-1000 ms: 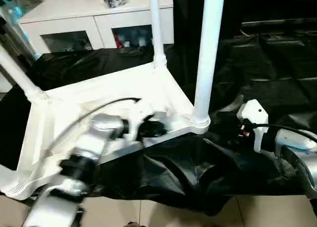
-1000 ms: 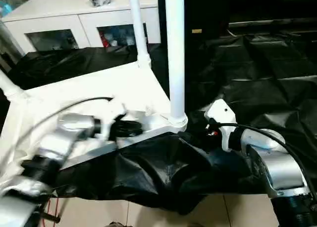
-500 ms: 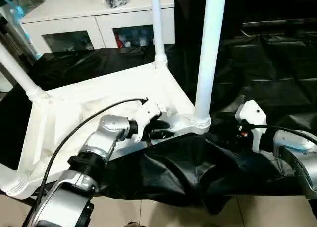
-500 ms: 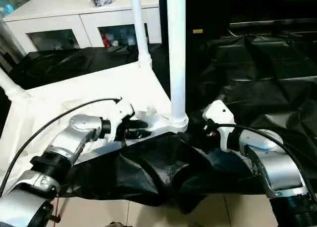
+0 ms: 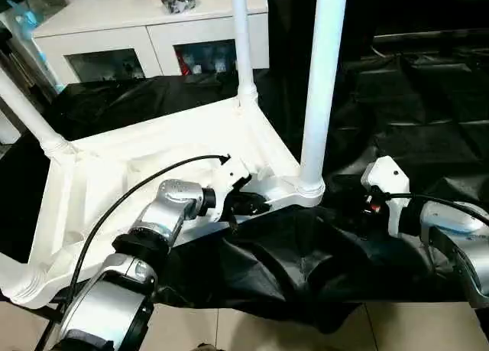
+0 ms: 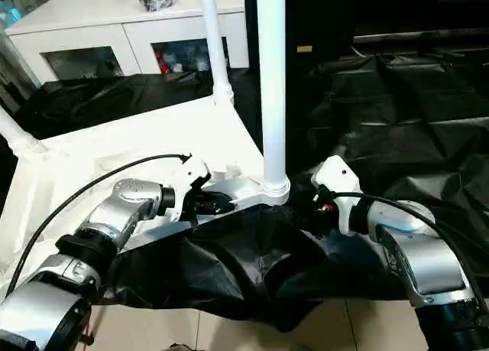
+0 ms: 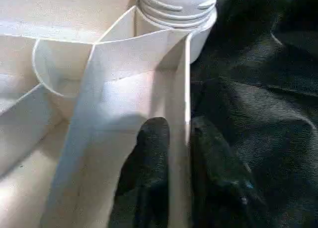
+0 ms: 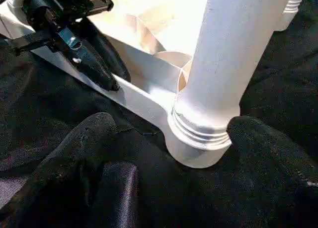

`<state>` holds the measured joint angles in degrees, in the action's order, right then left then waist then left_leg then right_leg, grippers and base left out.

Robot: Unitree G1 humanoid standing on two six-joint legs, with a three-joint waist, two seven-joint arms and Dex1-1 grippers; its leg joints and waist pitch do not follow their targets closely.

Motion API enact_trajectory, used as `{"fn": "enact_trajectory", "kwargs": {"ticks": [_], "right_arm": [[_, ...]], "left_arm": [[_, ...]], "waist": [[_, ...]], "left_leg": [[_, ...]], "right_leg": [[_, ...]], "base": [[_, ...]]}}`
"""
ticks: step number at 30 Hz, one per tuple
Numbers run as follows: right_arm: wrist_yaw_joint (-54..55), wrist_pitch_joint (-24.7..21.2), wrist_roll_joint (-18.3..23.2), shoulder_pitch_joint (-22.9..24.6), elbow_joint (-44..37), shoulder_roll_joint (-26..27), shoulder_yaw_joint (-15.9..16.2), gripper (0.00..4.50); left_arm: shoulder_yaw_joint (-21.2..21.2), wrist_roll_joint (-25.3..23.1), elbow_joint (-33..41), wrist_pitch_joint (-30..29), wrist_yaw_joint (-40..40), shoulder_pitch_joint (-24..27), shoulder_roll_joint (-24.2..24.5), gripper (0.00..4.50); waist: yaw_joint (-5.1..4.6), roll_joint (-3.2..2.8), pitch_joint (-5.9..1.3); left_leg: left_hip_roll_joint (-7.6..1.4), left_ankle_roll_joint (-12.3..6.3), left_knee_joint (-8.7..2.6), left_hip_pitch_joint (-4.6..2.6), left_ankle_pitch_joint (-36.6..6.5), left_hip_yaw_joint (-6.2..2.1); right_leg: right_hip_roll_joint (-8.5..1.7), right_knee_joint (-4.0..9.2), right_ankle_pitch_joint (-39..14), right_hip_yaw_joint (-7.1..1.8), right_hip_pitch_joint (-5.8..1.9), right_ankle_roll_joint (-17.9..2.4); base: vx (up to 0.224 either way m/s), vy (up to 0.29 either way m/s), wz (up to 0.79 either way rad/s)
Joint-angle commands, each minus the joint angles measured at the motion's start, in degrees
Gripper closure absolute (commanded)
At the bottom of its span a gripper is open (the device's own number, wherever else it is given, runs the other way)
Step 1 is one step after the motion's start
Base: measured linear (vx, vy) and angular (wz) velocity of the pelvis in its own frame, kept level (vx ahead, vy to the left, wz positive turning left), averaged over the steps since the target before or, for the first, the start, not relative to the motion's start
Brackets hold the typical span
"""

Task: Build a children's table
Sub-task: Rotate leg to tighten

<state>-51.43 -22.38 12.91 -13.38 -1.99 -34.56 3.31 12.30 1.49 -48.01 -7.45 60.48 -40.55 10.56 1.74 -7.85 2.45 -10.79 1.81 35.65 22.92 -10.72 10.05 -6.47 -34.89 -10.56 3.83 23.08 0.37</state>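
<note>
Astride rim (image 7: 180, 114): left pincer (image 7: 176, 153) fingers.

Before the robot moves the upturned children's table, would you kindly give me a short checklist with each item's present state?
1. Left pincer straddles the table top's side rim, one finger on each side: ok.
2. Left pincer clamped firmly: cannot tell.
3. Right pincer open around the near corner socket: ok.
4. Right pincer gripping the socket: not ok.
5. Near leg upright in its socket: ok.
6. Black cloth free of the rim: cannot tell.
</note>
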Motion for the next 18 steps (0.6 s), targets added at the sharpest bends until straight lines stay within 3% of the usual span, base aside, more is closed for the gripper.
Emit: {"fn": "enact_trajectory", "kwargs": {"ticks": [1, 4, 6, 7, 8, 9, 10, 11, 14, 15, 16, 17, 18], "right_arm": [[-0.17, -0.50, 0.37, -0.57, -0.79, 0.22, 0.76, 0.38], [-1.33, -2.83, 2.79, -1.35, -0.01, 0.50, -0.29, 0.21], [-1.35, -2.41, 2.49, -1.74, 0.97, 0.51, -0.28, 0.05], [-1.43, -2.25, 2.38, -1.83, 1.26, 0.48, -0.23, 0.02], [-1.45, -2.21, 2.35, -1.86, 1.34, 0.47, -0.21, 0.02], [-1.13, -1.54, 1.91, -2.37, 2.37, 0.76, -0.14, 0.02], [-1.13, -1.54, 1.91, -2.37, 2.37, 0.76, -0.14, 0.02], [-0.79, -0.81, 2.00, -3.25, 3.52, 1.56, -0.34, 0.02], [1.42, 1.28, 1.12, -5.78, 6.75, 4.17, -0.02, 0.02], [2.35, 1.82, 0.51, -6.35, 7.55, 4.77, 0.35, 0.02], [2.35, 1.82, 0.51, -6.35, 7.55, 4.77, 0.35, 0.02], [3.57, 3.31, -0.62, -6.87, 8.44, 5.94, 1.39, 0.02], [3.57, 3.50, -0.96, -7.04, 8.79, 6.58, 2.29, 0.02]], "left_arm": [[-0.16, -0.34, -1.33, -0.16, 0.51, -0.02, 0.79, 4.05], [-0.27, -0.46, -2.32, -0.04, 1.07, -0.13, 0.76, 4.42], [0.20, -0.92, -2.92, 0.18, 1.44, 0.17, 1.02, 4.43], [0.31, -0.96, -3.17, 0.26, 1.47, 0.23, 1.06, 4.47], [0.34, -0.97, -3.24, 0.28, 1.48, 0.25, 1.07, 4.47], [0.60, -1.10, -3.41, 0.41, 1.74, 0.74, 1.40, 4.47], [0.60, -1.10, -3.41, 0.41, 1.74, 0.74, 1.40, 4.47], [0.26, -0.58, -2.22, -0.17, 2.04, 1.57, 2.00, 4.47], [-1.63, 1.27, 2.62, -2.46, 2.08, 3.97, 3.84, 4.47], [-1.90, 1.32, 4.11, -2.78, 2.01, 4.94, 4.77, 4.47], [-1.90, 1.32, 4.11, -2.78, 2.01, 4.94, 4.77, 4.47], [-2.21, 1.58, 7.51, -3.41, 2.60, 7.32, 6.63, 4.47], [-2.64, 2.18, 9.95, -4.18, 3.06, 8.83, 7.57, 4.47]], "waist": [[-0.01, 2.04, -4.18], [0.04, 1.99, -4.12], [0.08, 2.50, -4.10], [0.10, 2.31, -4.04], [0.05, 2.69, -3.99], [0.13, 2.46, -4.02], [0.06, 2.92, -3.98], [-0.01, 2.76, -4.03], [-0.06, 4.06, -4.15], [-0.39, 3.55, -3.80], [-0.37, 3.36, -3.84], [-0.57, 4.90, -3.95], [-0.77, 4.46, -3.60]], "left_leg": [[-1.22, -7.08, -3.84, -0.78, -7.84, -0.44], [-1.20, -7.32, -3.86, -0.77, -8.10, -0.45], [-1.20, -7.14, -3.91, -0.73, -8.43, -0.42], [-1.20, -6.92, -3.92, -0.77, -8.65, -0.40], [-1.19, -6.87, -3.95, -0.73, -8.77, -0.36], [-1.24, -6.70, -3.97, -0.79, -8.72, -0.41], [-1.23, -6.71, -4.00, -0.71, -8.71, -0.38], [-1.21, -6.57, -4.00, -0.66, -8.42, -0.43], [-1.30, -6.68, -3.99, -0.46, -7.43, -0.39], [-1.25, -6.63, -4.25, -0.26, -7.27, -0.45], [-1.36, -6.36, -4.23, -0.53, -7.81, -0.47], [-1.52, -6.10, -4.17, -0.67, -7.90, -0.32], [-1.52, -5.97, -4.59, -0.33, -7.54, -0.43]], "right_leg": [[-1.54, 4.21, -9.20, -1.23, -3.23, -13.24], [-1.54, 4.25, -9.39, -1.19, -3.28, -13.44], [-1.62, 4.33, -10.36, -1.19, -3.31, -13.25], [-1.63, 4.40, -11.30, -1.20, -3.21, -13.04], [-1.59, 4.49, -11.73, -1.20, -3.21, -12.88], [-1.65, 4.44, -12.13, -1.23, -3.20, -12.70], [-1.60, 4.48, -12.22, -1.24, -3.17, -12.57], [-1.72, 4.28, -12.27, -1.24, -3.15, -12.76], [-1.87, 4.02, -12.09, -1.26, -3.23, -12.69], [-1.70, 4.10, -12.82, -1.12, -3.01, -12.57], [-1.70, 4.18, -13.72, -1.15, -2.82, -12.39], [-1.72, 4.27, -13.28, -1.37, -2.88, -12.44], [-1.65, 3.95, -12.54, -1.35, -2.87, -12.56]], "base": [[0.000, 0.000, 0.00], [0.000, 0.000, 0.00], [0.000, 0.000, 0.00], [0.000, 0.000, 0.00], [0.000, 0.000, 0.00], [0.000, 0.000, 0.00], [0.000, 0.000, 0.00], [0.000, 0.000, 0.00], [0.000, 0.000, 0.00], [0.000, 0.000, 0.00], [0.000, 0.000, 0.00], [0.000, 0.000, 0.00], [0.000, 0.000, 0.00]]}}
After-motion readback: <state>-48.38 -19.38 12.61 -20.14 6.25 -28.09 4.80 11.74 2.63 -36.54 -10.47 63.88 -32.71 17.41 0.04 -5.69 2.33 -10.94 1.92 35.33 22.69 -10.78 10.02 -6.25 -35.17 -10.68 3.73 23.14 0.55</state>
